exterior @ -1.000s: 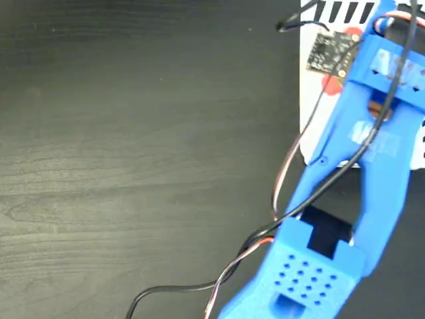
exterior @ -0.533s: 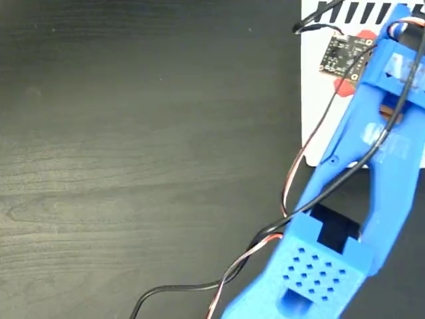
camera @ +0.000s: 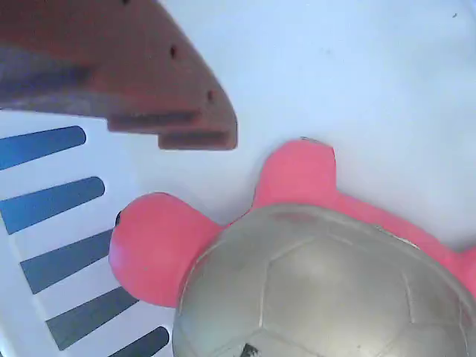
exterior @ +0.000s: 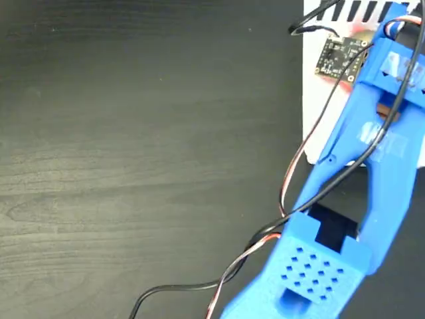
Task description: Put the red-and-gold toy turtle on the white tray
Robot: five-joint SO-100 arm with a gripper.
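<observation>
the red-and-gold toy turtle (camera: 297, 275) fills the lower part of the wrist view. its domed shell looks dull silver-gold there, cut into panels by fine seams, and a dark scrap of sticker shows at the bottom edge. a rounded coral-pink head pokes out to the left with a small dark eye, and one stubby foot points up above the shell. it lies over the white tray (camera: 357, 82), with its head just beside the row of dark-blue slanted stripes (camera: 52, 193) that runs down the tray's left edge in that view.

one finger (camera: 134, 82) of the gripper juts in from the top left of the wrist view, reddish-brown and blurred, with small holes and a stepped tip. it hangs near the turtle's head and foot with a gap between; i cannot tell whether anything grips the toy. the other finger is out of sight, so i cannot tell how far the jaws are spread.

the fixed view shows what the wrist view cannot: the blue arm (exterior: 358, 193) reaching from the bottom edge to the top right corner over a dark wood-grain table (exterior: 133, 146), with black and red wires (exterior: 292, 179) trailing along it and a small circuit board (exterior: 337, 56) over the tray (exterior: 313, 100). there the turtle is only a faint reddish blur near the board, mostly hidden by the arm.
</observation>
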